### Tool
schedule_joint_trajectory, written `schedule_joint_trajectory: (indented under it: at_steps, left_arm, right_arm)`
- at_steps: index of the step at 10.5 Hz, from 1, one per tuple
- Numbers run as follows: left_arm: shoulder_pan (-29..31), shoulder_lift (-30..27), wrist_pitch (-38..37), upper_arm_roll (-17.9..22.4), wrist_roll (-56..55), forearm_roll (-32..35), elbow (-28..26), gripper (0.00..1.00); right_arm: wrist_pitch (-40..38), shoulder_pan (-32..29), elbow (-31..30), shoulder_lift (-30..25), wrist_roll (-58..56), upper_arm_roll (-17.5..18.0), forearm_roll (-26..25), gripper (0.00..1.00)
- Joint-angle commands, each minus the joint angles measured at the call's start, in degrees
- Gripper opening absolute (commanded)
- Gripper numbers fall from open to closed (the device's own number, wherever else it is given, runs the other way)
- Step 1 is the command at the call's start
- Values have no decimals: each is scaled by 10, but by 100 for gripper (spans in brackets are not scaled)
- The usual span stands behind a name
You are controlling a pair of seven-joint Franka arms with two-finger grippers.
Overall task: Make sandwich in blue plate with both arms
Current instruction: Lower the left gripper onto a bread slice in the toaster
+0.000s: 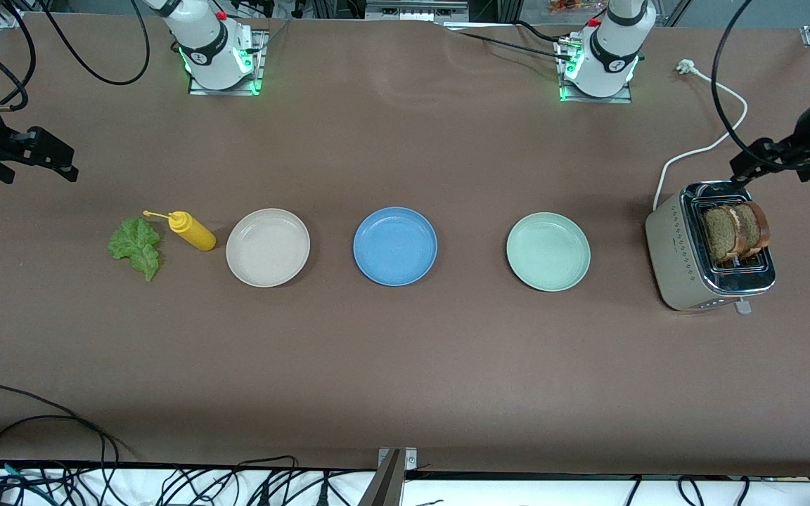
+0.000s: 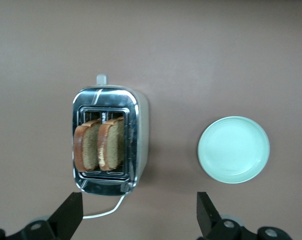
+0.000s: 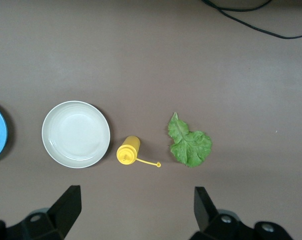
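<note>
Initially, blue plate (image 1: 395,246) lies bare mid-table, presumably as assembly site; left gripper (image 2: 140,212) hangs open-jawed over the toaster's (image 1: 707,256) bread slices (image 1: 735,230), right gripper (image 3: 136,210) open-jawed near the lettuce (image 1: 136,246).

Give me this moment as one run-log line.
stage: start | bread slices in toaster | lettuce on table | blue plate empty | left gripper, right gripper open, left moving
</note>
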Motion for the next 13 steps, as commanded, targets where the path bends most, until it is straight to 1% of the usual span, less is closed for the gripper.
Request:
schedule_joint_trajectory:
  at_steps: [1, 2, 4, 6, 7, 9, 13]
  left_arm:
    - [11, 22, 23, 19, 24, 3, -40, 100]
    - [12, 23, 50, 20, 24, 3, -62, 100]
    - [12, 25, 80, 26, 25, 4, -87, 100]
    - [15, 47, 86, 40, 25, 4, -88, 100]
    - [23, 54, 94, 40, 26, 4, -88, 100]
    - [31, 57, 118, 45, 63, 3, -109, 100]
    - [29, 54, 121, 45, 55, 3, -109, 100]
  right_arm:
    - [-5, -4, 7, 0, 2, 6, -3, 100]
    - [-5, -4, 7, 0, 2, 6, -3, 100]
    - [-6, -4, 7, 1, 2, 6, -3, 100]
    - [-6, -4, 7, 5, 2, 6, -3, 100]
    - [-4, -4, 7, 5, 2, 7, -3, 100]
    - [-8, -4, 7, 5, 2, 8, -3, 100]
    - [-7, -3, 7, 5, 2, 8, -3, 100]
